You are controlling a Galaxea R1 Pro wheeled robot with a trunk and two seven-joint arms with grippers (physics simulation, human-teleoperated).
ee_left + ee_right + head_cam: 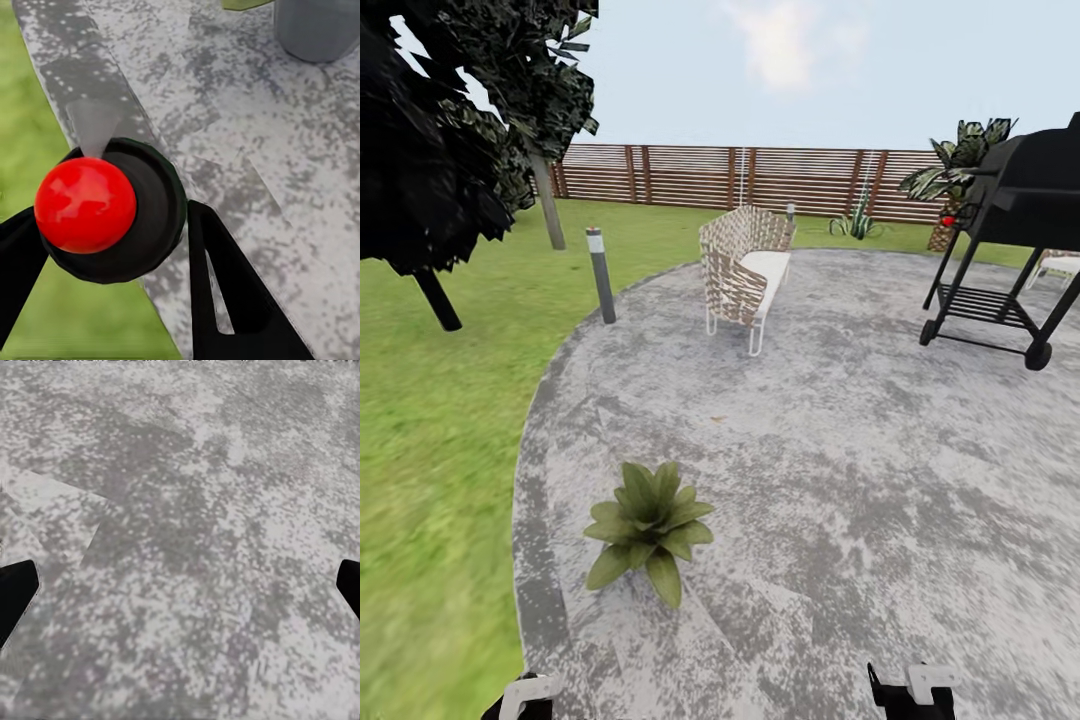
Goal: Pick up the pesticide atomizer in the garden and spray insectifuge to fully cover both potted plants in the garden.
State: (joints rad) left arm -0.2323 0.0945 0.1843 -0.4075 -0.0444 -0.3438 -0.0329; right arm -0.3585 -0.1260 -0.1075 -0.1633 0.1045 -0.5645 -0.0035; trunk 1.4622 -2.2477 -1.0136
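Your left gripper (112, 247) is clamped on the pesticide atomizer (112, 214), a round dark body with a glossy red ball, over the edge of the mottled grey paved patio (840, 470) (lawn (430, 450) beside it). Your right gripper (180, 585) has its jaws wide apart, holding nothing. One potted plant (648, 525), a broad-leaved rosette, sits just ahead of you.

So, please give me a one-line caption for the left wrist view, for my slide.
Left gripper shut on the atomizer above the patio edge, a grey pot ahead.
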